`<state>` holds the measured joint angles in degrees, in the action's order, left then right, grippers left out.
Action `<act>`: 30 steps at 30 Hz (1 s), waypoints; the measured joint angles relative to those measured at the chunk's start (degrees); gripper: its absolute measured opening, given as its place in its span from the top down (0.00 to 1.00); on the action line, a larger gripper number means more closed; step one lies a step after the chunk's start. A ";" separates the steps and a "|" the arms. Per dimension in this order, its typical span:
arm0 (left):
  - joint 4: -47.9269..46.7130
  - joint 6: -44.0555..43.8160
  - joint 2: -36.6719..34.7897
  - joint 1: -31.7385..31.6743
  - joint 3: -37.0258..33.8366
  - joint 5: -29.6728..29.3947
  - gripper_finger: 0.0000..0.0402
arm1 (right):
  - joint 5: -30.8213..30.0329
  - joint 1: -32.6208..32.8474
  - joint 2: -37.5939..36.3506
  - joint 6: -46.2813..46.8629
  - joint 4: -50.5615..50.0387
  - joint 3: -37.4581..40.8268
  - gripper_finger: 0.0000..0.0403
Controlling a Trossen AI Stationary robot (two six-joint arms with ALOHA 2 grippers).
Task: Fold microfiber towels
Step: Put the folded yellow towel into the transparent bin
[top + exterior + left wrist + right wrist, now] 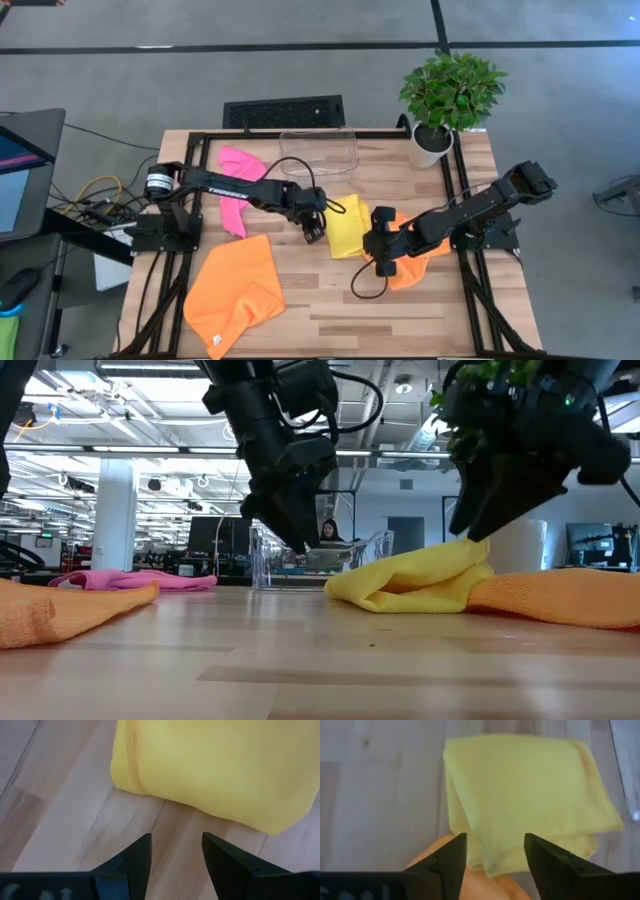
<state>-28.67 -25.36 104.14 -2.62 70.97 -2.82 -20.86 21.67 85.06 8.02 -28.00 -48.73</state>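
Both end effectors released, L [314, 230] & R [383, 262], flanking yellow towel [349, 227]. Soft, limp; I'd pinch a corner.

Soft matt yellow cloth [348, 226] on smooth pale wood table [330, 300]

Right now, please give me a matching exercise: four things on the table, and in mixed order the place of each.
Things:
1. yellow towel
2. pink towel
3. clear bin
4. potted plant

Places:
A. far right corner of the table
B. far edge, near the middle
C. between the two grippers
D. under the left arm

Pairs: 1-C, 2-D, 3-B, 4-A
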 joint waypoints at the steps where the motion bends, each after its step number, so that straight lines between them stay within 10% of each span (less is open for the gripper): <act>1: 0.32 -0.34 0.00 -0.26 -0.27 0.02 0.58 | -0.03 0.28 0.00 -0.68 -0.30 -0.65 0.43; 18: 29.68 -11.14 0.02 -1.63 -13.66 0.32 0.58 | -0.03 3.22 0.00 -0.95 -0.30 -3.67 0.43; 30: 33.27 -16.07 1.01 1.12 -15.92 -6.93 0.58 | -0.03 3.22 0.00 -0.95 -0.30 -3.65 0.43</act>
<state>4.60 -41.44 105.14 -1.50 55.06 -9.75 -20.88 24.88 85.06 7.07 -28.29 -52.38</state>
